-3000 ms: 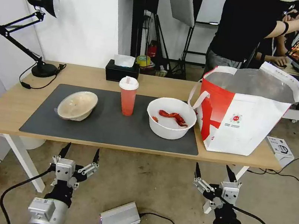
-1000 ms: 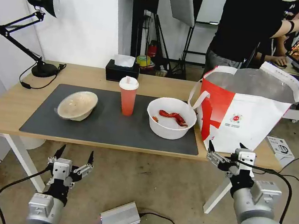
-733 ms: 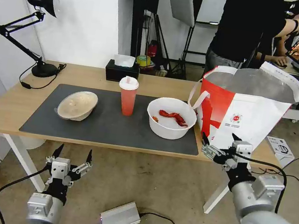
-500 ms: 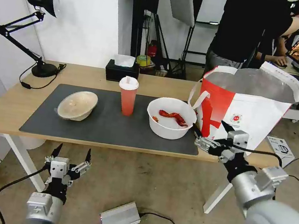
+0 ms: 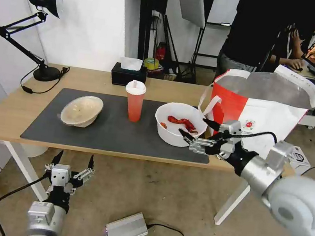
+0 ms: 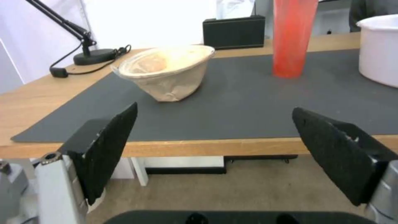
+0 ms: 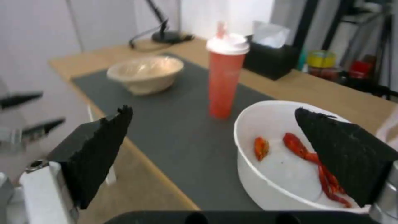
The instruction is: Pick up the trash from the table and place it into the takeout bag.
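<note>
Right gripper (image 5: 196, 131) mid-frame in head view, reaching in from lower right, fingers spread apart, empty, one tip over the near right rim of the white bowl (image 5: 177, 131), the other just outside its wall. In right wrist view, same bowl (image 7: 282, 174) partly behind the right black pad, red scraps (image 7: 319, 168) inside.

Left gripper (image 5: 72, 160) low at lower left of head view, below the table (image 5: 4, 111) edge, fingers wide apart, holding nothing. In left wrist view, aimed level with the tabletop (image 6: 54, 90), pads (image 6: 110, 146) well apart.

On the grey mat (image 5: 115, 135), left to right in head view: beige bowl (image 5: 81, 110) tilted at left, cup (image 5: 134, 100) with white lid upright at centre, white bowl at right. All three apart from one another.

Bag (image 5: 260, 113) standing open at right end of the table, foil lining showing, just beside the white bowl.

Black lamp (image 5: 40, 29) upper left; tissue box (image 5: 128, 72) behind the cup.
</note>
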Available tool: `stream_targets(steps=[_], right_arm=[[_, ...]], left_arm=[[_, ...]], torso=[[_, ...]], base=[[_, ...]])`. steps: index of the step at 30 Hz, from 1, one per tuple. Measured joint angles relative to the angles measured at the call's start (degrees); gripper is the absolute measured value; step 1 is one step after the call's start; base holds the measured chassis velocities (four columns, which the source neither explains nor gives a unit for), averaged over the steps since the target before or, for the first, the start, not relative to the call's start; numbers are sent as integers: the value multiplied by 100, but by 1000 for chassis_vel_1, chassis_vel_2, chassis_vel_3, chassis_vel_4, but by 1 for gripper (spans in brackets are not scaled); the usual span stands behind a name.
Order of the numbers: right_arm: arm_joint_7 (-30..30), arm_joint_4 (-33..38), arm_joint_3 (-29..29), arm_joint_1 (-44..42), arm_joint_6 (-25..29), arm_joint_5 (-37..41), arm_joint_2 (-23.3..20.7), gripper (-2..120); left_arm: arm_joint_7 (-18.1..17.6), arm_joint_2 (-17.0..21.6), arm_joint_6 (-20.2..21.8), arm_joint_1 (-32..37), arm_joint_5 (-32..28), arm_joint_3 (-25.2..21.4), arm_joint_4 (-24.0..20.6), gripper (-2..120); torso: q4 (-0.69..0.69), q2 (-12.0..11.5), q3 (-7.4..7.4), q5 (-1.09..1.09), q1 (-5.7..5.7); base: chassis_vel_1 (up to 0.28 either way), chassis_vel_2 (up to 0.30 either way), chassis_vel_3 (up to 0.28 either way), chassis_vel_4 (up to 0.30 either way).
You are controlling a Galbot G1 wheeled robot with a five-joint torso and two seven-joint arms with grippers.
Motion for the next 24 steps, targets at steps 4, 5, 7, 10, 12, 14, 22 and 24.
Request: stream_targets(steps=[4, 5, 7, 10, 12, 14, 22, 24], right_arm=[[-247, -303, -416, 543, -88, -62, -255, 100], [-292, -394, -540, 694, -103, -69, -321, 100], [-370, -681, -935, 1159, -125, -88, -474, 100], [-414, -887, -1259, 1593, -129, -117, -547, 100], [-438, -1077, -1562, 1978, -145, -155, -582, 100], [-451, -1156, -1685, 2125, -149, -173, -593, 100], [-488, -1736, -2484, 3030, -211, -252, -599, 100], [-488, -1805, -2574, 3124, -227, -256, -585, 100]], left_arm=[[0, -22, 0, -22, 1, -10, 29, 100], [0, -26, 0, -27, 2, -17, 38, 100], [0, -26, 0, -43, 2, -30, 62, 100], [0, -26, 0, -60, 2, -46, 70, 100], [0, -22, 0, -67, 1, -57, 71, 100], [0, -19, 0, -70, 1, -61, 72, 100], [-1, -16, 0, -87, -2, -70, 75, 100], [-1, -18, 0, -95, -2, -70, 76, 100]], torso=[[0, 0, 0, 1, 0], [0, 0, 0, 0, 0], [-1, 0, 0, 2, 0], [0, 0, 0, 0, 0], [0, 0, 0, 0, 0], [0, 0, 0, 0, 0], [0, 0, 0, 0, 0], [0, 0, 0, 0, 0]], base=[[0, 0, 0, 0], [0, 0, 0, 0], [0, 0, 0, 0], [0, 0, 0, 0], [0, 0, 0, 0], [0, 0, 0, 0], [0, 0, 0, 0], [0, 0, 0, 0]])
